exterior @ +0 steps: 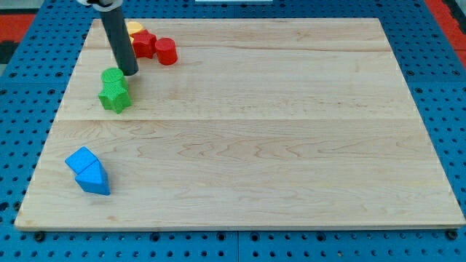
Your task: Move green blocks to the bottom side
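Two green blocks sit touching at the board's upper left: a rounded green block (113,78) above a green star-shaped block (115,97). My tip (129,72) rests on the board just right of the upper green block, at its top right edge, close to touching it. The dark rod rises from there to the view's top left.
A red star-like block (143,44) and a red cylinder (166,51) lie above the tip, with a yellow block (134,28) partly hidden behind the rod. Two blue blocks, a cube (80,159) and a wedge (93,179), sit at the lower left. The wooden board (291,145) ends at blue pegboard.
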{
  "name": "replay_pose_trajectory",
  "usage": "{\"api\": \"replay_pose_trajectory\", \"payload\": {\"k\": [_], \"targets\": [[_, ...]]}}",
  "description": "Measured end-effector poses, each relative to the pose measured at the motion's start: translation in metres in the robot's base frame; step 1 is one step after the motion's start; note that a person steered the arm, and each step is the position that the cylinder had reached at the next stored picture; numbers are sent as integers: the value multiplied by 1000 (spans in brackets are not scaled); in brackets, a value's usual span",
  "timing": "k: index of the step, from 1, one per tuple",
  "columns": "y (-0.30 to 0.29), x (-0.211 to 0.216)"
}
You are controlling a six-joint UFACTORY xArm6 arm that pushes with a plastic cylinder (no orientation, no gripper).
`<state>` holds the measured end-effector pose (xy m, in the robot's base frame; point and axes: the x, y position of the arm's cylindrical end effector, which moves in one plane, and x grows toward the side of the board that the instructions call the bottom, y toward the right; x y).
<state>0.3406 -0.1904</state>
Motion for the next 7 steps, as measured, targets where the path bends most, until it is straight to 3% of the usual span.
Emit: {"api": "replay_pose_trajectory", "payload": {"k": [1,3,5,7], "targets": [[1,7],[-41,-21],[-34,28],[-6,45]]}}
